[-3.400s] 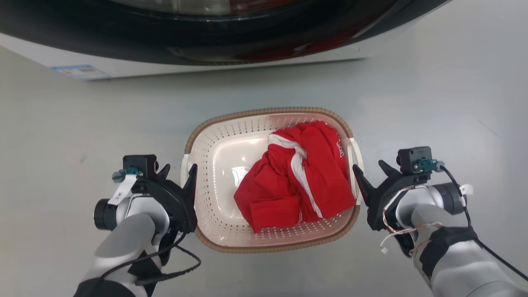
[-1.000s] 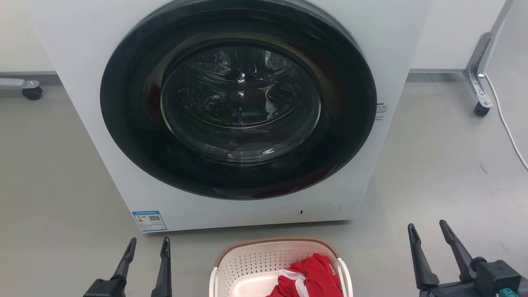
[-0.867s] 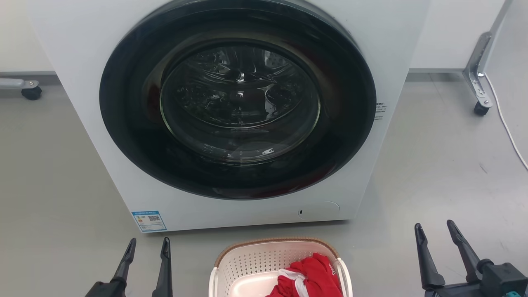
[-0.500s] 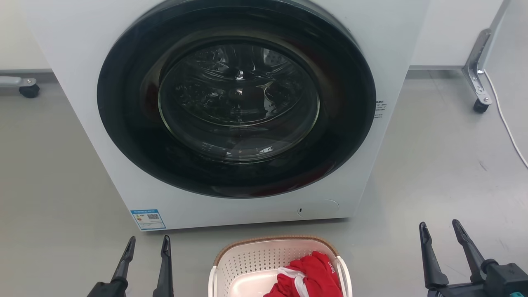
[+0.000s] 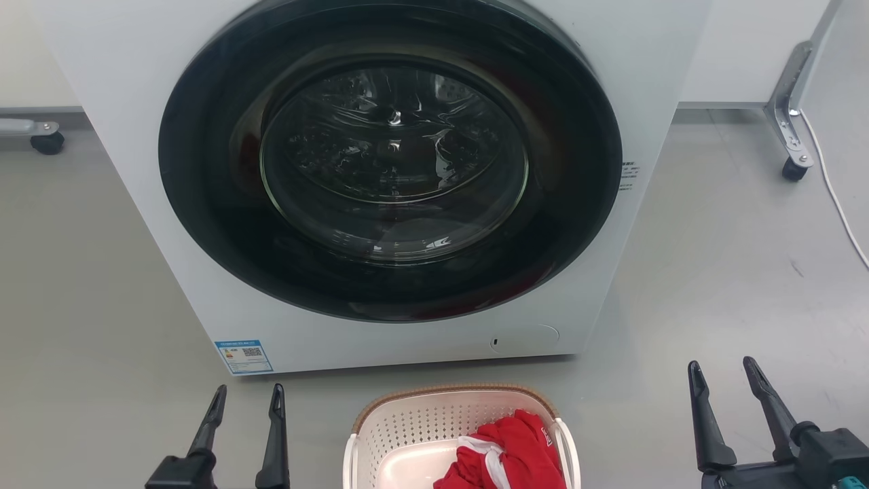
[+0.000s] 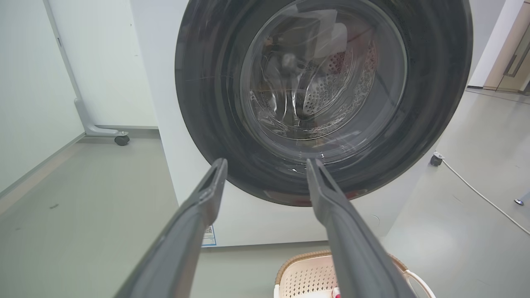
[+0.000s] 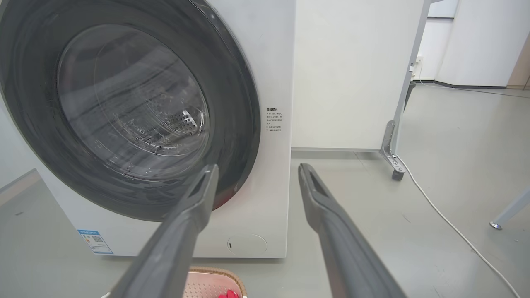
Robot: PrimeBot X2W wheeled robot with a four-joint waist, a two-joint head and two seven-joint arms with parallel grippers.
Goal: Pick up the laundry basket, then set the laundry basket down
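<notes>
On floor [image 5: 102, 305]: cream, perf'd, brown-rimmed laundry basket [image 5: 421, 426].

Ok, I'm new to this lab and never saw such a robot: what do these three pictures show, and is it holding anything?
This is a wheeled robot with two arms, each ending in a two-fingered gripper. One picture comes from a camera on its head, looking down: the left gripper sits at lower left, the right gripper at lower right. The other two come from cameras on the wrists, each looking along that arm's fingers. Both grippers are open and hold nothing. On the floor stands a white washing machine, door shut; before it, between the grippers, sits the laundry basket with a red garment inside.
</notes>
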